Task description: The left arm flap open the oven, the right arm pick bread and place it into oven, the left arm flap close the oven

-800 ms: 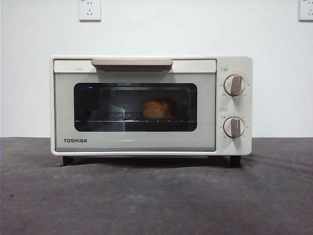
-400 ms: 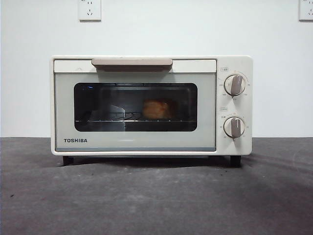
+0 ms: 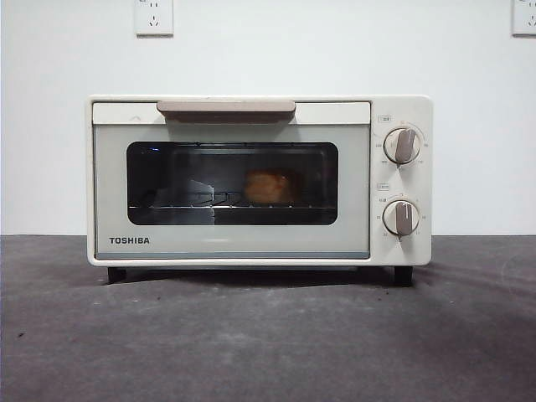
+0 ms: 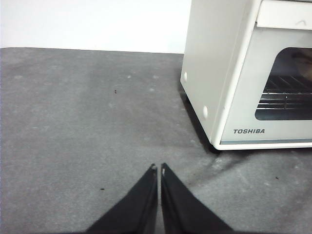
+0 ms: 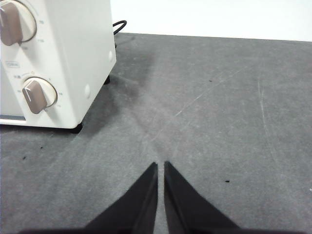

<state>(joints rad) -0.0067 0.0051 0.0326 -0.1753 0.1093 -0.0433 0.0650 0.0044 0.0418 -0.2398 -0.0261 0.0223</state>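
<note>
The cream-white oven (image 3: pixel 251 251) stands in the middle of the dark table with its glass door shut and its beige handle (image 3: pixel 225 107) at the top. Through the window the golden bread (image 3: pixel 268 187) rests on the wire rack inside. My left gripper (image 4: pixel 158 168) hovers shut over the table, off the oven's (image 4: pixel 214 73) left side, holding nothing. Off the oven's (image 5: pixel 73 58) knob side, my right gripper (image 5: pixel 161 165) is shut too and holds nothing. Neither arm appears in the front view.
Two round knobs (image 3: pixel 402 145) sit on the oven's right panel. A black power cord (image 5: pixel 118 25) trails behind the oven. Wall sockets (image 3: pixel 153 17) are mounted on the white wall behind. Dark grey table (image 3: pixel 268 335) stretches in front of the oven.
</note>
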